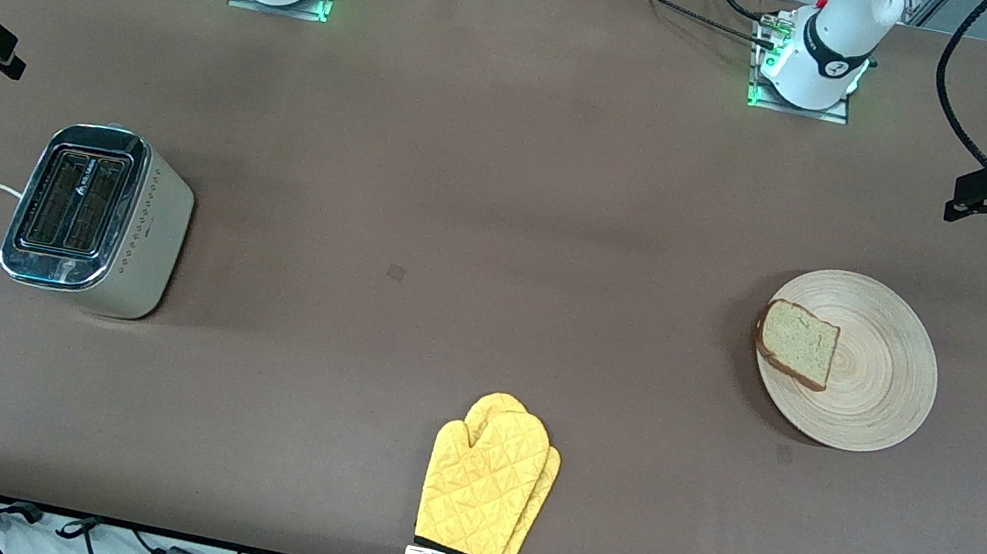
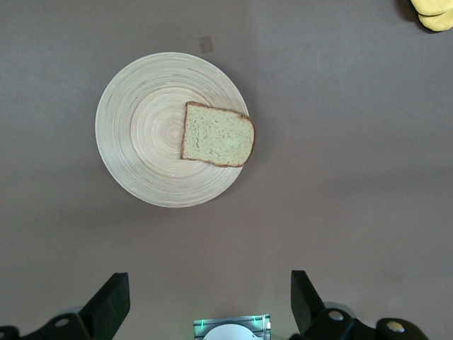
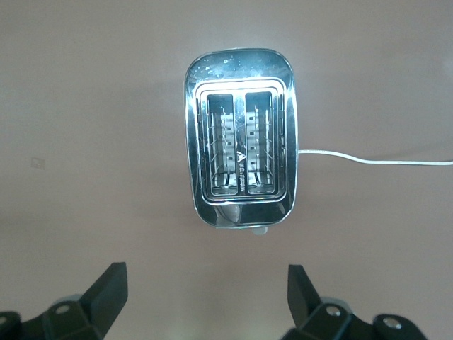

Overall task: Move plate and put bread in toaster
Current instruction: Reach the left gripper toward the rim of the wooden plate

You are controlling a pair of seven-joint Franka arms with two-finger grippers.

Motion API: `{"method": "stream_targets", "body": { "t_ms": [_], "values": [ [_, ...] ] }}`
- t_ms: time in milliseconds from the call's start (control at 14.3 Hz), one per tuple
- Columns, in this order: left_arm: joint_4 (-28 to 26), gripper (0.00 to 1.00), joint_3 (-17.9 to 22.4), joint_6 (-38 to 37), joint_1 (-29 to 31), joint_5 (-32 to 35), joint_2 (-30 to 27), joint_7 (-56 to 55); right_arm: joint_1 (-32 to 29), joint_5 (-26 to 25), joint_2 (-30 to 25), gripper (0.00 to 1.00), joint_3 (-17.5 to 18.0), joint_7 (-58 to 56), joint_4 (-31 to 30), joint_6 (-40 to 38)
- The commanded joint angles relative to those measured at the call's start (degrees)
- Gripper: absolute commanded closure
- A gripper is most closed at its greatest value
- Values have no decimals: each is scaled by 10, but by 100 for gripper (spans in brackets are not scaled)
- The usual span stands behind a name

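Light-wood plate lies at the left arm's end of the table, below the left gripper, whose jaws stand wide and hold nothing. Bread rests flat on the plate, at the rim toward the toaster, one corner just overhanging. Toaster stands upright at the right arm's end, below the right gripper, also wide and empty; both slots are vacant. Yellow oven mitts lie between the two, well clear of either gripper. No step has begun. The likely first move: the left gripper descends to the plate rim, away from the bread, and closes there.
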Motion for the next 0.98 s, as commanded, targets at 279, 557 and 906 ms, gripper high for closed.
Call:
{"method": "stream_targets", "body": {
  "t_ms": [279,557,906],
  "values": [
    [11,0,-2,-8,5,1,9,1,-2,-2,-11,0,2,2,-8,-5],
    [24,0,7,-5,26,-5,50,13,-2,-2,-11,0,1,2,-6,-5],
    [71,0,6,-3,137,-77,174,106,-3,-1,-4,0,1,9,-1,-12]
  ]
}}
